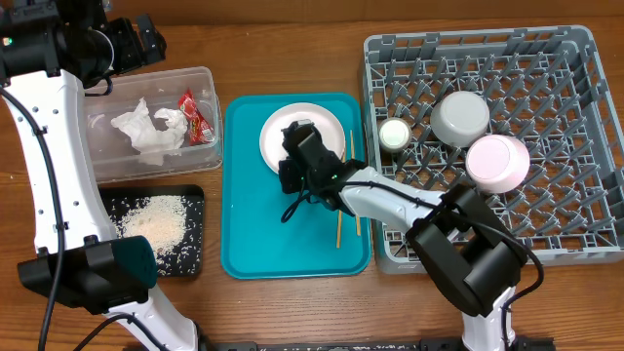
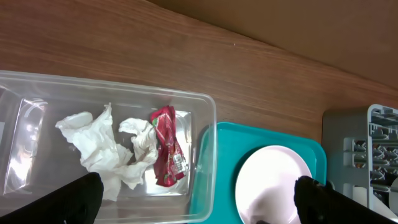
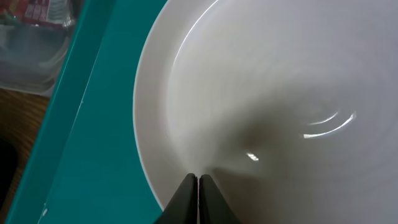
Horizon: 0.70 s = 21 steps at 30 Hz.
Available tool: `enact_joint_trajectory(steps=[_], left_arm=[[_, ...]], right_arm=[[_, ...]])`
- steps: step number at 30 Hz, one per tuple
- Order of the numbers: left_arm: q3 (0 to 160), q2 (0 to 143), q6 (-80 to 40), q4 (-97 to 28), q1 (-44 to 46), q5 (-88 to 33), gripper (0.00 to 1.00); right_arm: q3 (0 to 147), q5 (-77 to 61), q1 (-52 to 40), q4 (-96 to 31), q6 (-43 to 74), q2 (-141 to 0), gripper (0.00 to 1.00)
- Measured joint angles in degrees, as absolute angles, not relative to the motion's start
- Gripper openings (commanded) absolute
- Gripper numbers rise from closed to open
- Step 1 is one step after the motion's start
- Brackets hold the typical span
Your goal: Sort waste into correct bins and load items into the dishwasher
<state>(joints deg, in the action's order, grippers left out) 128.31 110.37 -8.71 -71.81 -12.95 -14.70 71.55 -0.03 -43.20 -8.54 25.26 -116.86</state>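
The pale pink plate (image 1: 327,122) lies on the teal tray (image 1: 253,229). My right gripper (image 1: 292,132) is over it, fingers pressed together with nothing between them. In the right wrist view the shut tips (image 3: 198,180) sit just inside the plate's (image 3: 280,93) rim. My left gripper (image 1: 136,44) hangs open above the clear tub (image 1: 210,88), which holds white napkins (image 2: 99,146) and a red wrapper (image 2: 166,152). Rice scraps (image 1: 156,219) lie in the black tray (image 1: 190,258). Chopsticks (image 1: 338,232) rest on the teal tray. The dish rack (image 1: 575,224) holds a white cup (image 1: 395,135), grey bowl (image 1: 460,117) and pink bowl (image 1: 497,161).
The rack stands close against the teal tray's right edge, and the clear tub and black tray close against its left edge. Bare wooden table (image 1: 292,49) lies behind the tray. Both arm bases stand at the front edge.
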Motion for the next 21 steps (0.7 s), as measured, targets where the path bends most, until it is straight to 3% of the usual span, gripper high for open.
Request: enact_joint_trajectory(steps=[14,21], left_arm=[[128.31,110.37,-8.71,-71.81,-12.95,-14.70,1.00],[128.31,110.37,-8.71,-71.81,-12.95,-14.70,1.00]], right_arm=[[71.70,-1.52,-49.98,-7.05,25.21,-116.86,0.10],[75.61,-4.40,-50.72,-13.06,23.62,-116.86,0.16]])
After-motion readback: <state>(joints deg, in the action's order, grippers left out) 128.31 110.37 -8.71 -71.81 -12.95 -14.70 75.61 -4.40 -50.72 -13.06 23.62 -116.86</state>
